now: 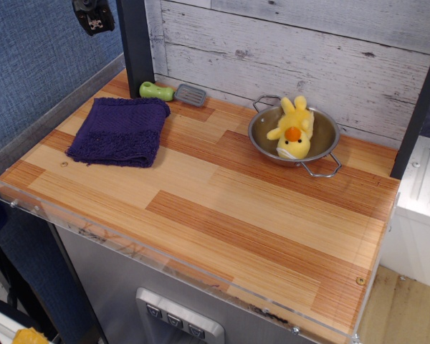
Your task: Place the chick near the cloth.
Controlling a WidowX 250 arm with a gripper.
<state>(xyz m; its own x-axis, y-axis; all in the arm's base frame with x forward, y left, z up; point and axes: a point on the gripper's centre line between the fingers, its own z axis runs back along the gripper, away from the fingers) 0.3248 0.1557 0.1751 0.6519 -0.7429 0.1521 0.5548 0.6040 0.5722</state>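
Note:
The yellow plush chick [294, 127] with an orange beak lies inside a small metal bowl [328, 133] at the back right of the wooden tabletop. The dark purple cloth [120, 130] lies flat at the back left, well apart from the bowl. My gripper [94, 15] shows only as a dark part at the top left edge of the view, high above the cloth. I cannot tell whether it is open or shut. It holds nothing that I can see.
A green-handled tool with a grey head [173, 92] lies behind the cloth by a black post [135, 43]. The bowl has two wire handles. A clear plastic rim [165, 261] runs along the table's front edge. A plank wall stands behind.

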